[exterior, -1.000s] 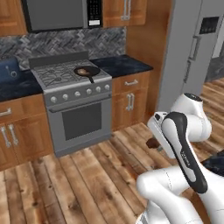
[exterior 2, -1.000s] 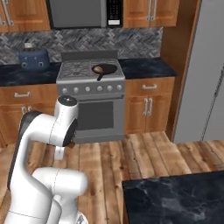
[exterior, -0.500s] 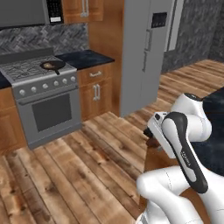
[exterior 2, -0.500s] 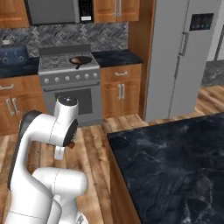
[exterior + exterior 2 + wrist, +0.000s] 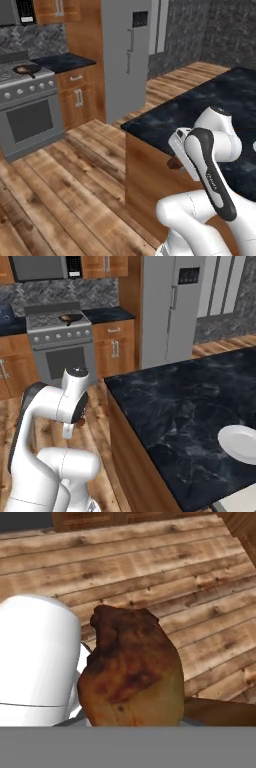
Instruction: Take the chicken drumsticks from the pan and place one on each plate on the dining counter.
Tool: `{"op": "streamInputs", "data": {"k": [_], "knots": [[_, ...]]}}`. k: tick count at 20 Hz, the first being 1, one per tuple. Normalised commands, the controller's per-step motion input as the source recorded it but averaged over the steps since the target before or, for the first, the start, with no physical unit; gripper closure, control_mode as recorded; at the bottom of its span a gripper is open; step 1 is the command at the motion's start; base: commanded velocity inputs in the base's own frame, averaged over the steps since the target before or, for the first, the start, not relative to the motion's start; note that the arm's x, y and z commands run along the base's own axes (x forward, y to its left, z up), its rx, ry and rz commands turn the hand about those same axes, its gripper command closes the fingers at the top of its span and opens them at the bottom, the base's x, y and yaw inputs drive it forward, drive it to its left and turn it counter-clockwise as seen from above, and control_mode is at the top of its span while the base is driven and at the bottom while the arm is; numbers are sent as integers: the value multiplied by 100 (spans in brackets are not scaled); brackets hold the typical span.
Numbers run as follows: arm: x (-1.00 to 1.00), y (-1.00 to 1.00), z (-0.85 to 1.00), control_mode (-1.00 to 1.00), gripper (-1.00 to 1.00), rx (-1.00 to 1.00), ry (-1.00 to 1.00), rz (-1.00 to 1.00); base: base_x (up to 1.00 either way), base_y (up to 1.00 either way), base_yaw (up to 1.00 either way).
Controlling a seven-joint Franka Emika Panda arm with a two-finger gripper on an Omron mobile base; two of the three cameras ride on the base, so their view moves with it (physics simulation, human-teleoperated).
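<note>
A golden-brown chicken drumstick (image 5: 131, 672) sits right in front of the hand camera, with my gripper (image 5: 176, 160) shut on it. In the left base view the drumstick (image 5: 174, 163) shows as a small brown lump under the hand, held over the floor beside the near edge of the dining counter (image 5: 200, 107). The counter's black marbled top (image 5: 175, 401) spreads to the right. One white plate (image 5: 241, 442) lies on it near the right edge. The black pan (image 5: 26, 68) stands far off on the stove, also visible as the pan (image 5: 70, 318) in the right base view.
The steel stove (image 5: 62, 343) and wooden cabinets (image 5: 115, 346) line the back wall, with a grey fridge (image 5: 170, 311) beside them. Wooden floor (image 5: 60, 190) lies open between stove and island. The island's brown side (image 5: 150, 185) stands close to my arm.
The whole picture has shifted: the base has moved away from the stove, and the dining counter has come close at the right. The arm keeps its folded pose with the drumstick.
</note>
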Motion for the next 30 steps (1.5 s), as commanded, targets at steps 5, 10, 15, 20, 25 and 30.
{"op": "streamInputs", "data": {"k": [5, 10, 15, 20, 25, 30], "knots": [[0, 0, 0, 100, 100, 0, 0, 0, -100, -84, -12], [0, 0, 0, 100, 100, 0, 0, 0, -95, -100, -6], [0, 0, 0, 100, 100, 0, 0, 0, -18, -100, -1], [0, 0, 0, 100, 100, 0, 0, 0, 39, -100, 0], [0, 0, 0, 100, 100, 0, 0, 0, 12, -100, 6], [0, 0, 0, 100, 100, 0, 0, 0, -79, -100, 9]]}}
